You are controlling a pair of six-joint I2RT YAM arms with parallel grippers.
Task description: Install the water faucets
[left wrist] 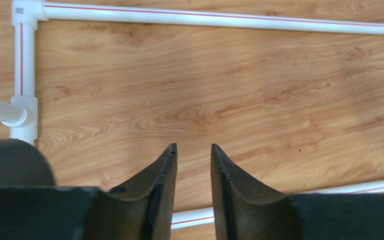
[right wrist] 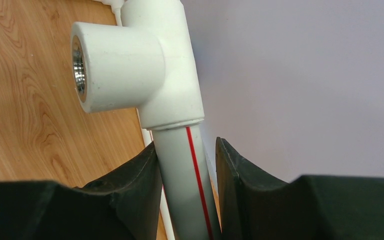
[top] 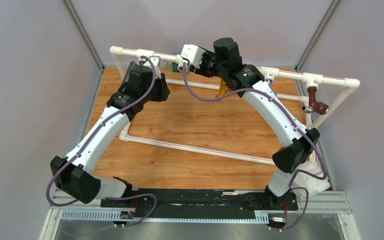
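The long dark grey faucet is partly in view, beside my left gripper. My right gripper is at the back rail of the white pipe frame. In the right wrist view its jaws straddle a white pipe with a red stripe, just below a white tee that has an empty metal threaded socket. The left finger lies against the pipe and a thin gap shows at the right finger. My left gripper is slightly open and empty, hanging above the wooden board. In the top view it is hidden under its wrist.
A short orange tap hangs under the back rail below my right arm. A brown tap hangs from a tee near the right end of the back rail. More tees are on the back rail. A white crumpled wrapper lies by the right arm's base.
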